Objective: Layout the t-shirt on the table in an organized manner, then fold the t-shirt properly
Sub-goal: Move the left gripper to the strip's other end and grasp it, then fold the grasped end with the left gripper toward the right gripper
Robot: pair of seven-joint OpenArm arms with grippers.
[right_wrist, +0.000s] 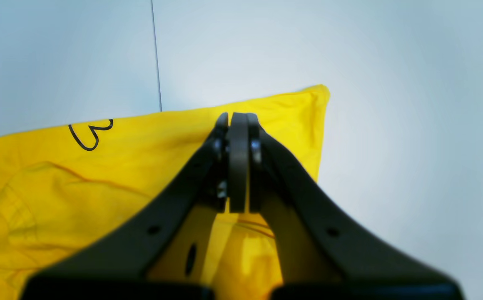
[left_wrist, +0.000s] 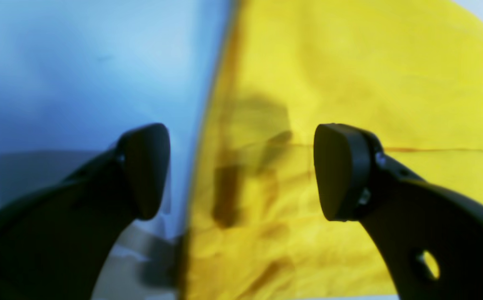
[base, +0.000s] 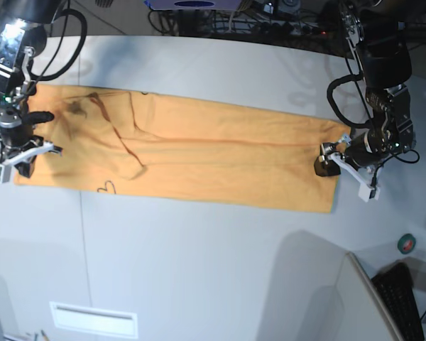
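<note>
Hidden: your left wrist view is blurred and cuts off the t-shirt (left_wrist: 349,125); the small heart outline is out of its view.
T-shirt: lies flat, long axis running from one arm to the other across the tabletop (base: 213,256).
Left hand (left_wrist: 241,171): fingers spread apart over the shirt's edge, gripping nothing.
Right hand (right_wrist: 237,121): pressed closed above the shirt's corner.
Tabletop: white-grey, thin dark seam; cables behind.

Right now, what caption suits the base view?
Two arms flank a long folded t-shirt on the table.
</note>
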